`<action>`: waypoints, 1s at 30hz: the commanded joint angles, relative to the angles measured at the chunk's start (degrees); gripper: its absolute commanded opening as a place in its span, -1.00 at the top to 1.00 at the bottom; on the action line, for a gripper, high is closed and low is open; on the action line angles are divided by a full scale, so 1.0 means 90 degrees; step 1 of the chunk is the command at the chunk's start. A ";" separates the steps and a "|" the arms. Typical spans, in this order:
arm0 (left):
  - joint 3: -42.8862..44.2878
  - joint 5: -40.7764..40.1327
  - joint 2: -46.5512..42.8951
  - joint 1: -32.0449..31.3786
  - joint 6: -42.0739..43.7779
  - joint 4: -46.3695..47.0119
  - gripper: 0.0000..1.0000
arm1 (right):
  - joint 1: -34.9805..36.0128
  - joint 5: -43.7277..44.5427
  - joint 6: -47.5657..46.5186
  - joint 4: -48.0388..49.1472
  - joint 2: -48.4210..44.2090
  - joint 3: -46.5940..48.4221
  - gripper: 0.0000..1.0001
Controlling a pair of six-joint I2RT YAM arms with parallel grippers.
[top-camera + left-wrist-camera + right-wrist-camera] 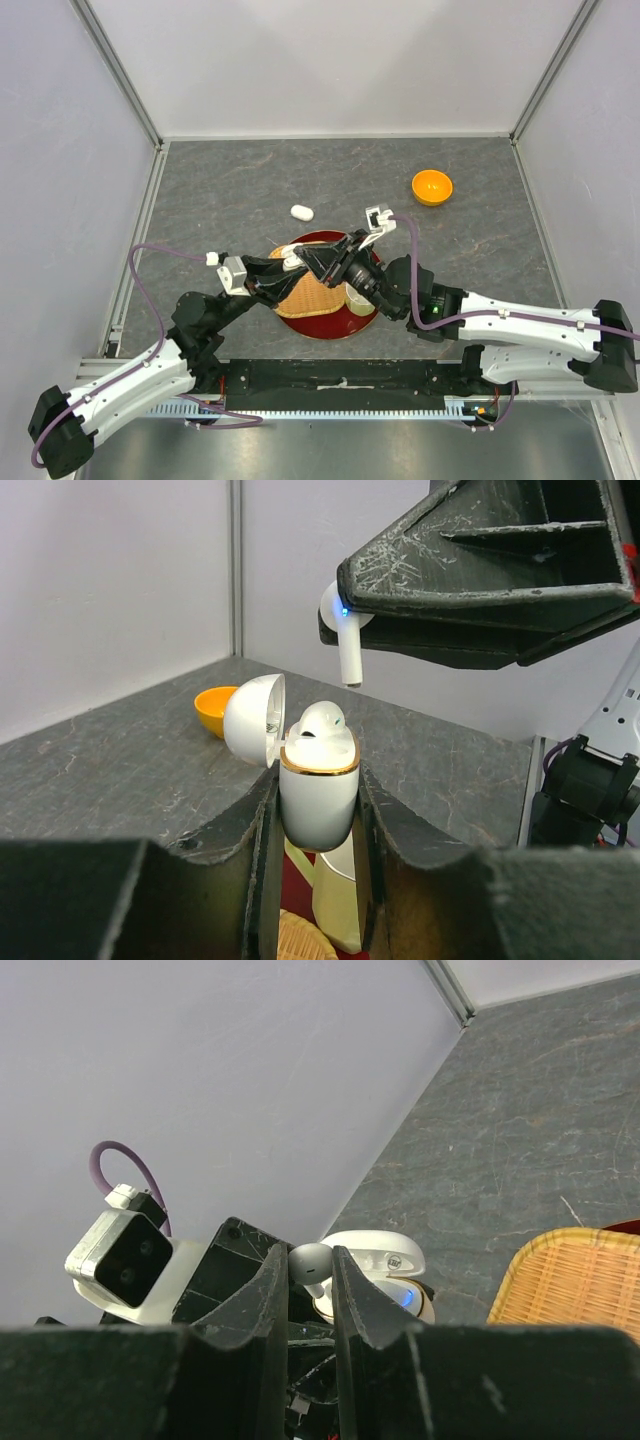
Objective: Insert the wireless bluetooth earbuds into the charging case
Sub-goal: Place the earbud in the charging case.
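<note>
Clamping the open charging case (318,805) upright in our left gripper (318,780), we pinch one earbud (349,652) in our right gripper (308,1265) just above it, stem pointing straight down; a second earbud (322,720) sits inside. One closed case (301,212) lies on the bench (480,260).

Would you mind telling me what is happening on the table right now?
The left pincer holds the charging case upright with its lid open, one earbud already seated inside. The right pincer grips a second earbud, stem down, just above the case and not yet in it.
</note>
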 commanded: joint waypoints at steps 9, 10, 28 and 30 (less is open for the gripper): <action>0.0181 0.0052 -0.0022 0.0018 0.0086 0.0400 0.95 | 0.0349 0.0495 -0.0410 -0.0063 0.0339 0.0511 1.00; 0.0181 0.0052 -0.0022 0.0018 0.0086 0.0390 0.95 | 0.0378 0.0554 -0.0449 -0.0072 0.0368 0.0512 1.00; 0.0181 0.0111 -0.0100 0.0008 0.0067 0.0390 0.96 | 0.0544 0.0965 -0.0732 -0.0190 0.0720 0.0668 1.00; 0.0181 0.0110 -0.0110 0.0018 0.0067 0.0400 0.96 | 0.0545 0.0974 -0.0752 -0.0190 0.0739 0.0668 1.00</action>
